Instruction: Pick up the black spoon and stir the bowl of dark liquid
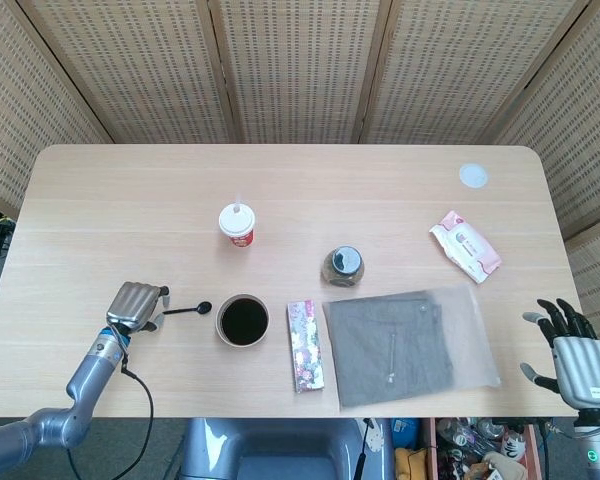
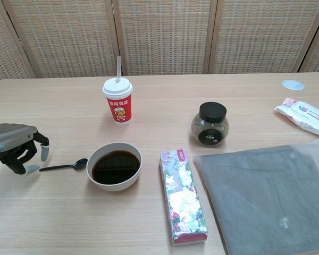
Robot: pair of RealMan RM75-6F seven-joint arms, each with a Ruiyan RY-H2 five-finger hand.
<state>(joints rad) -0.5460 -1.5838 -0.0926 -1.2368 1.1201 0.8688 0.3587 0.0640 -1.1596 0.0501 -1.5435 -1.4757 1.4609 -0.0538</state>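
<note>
Reach step: left hand [image 2: 15, 147] open, fingers curled down at the spoon [image 2: 64, 166] handle tip, spoon flat on desk [image 1: 100, 200] beside bowl [image 2: 114, 166] near front-left edge; next, pinch the handle.

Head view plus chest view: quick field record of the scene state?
spoon: black spoon flat on table, left of bowl
bowl: white bowl of dark liquid, upright
left hand: left hand at spoon's handle end, fingers curled down, grasp not confirmed
right hand: right hand idle, fingers spread, at table's right edge
stirring: not started
</note>
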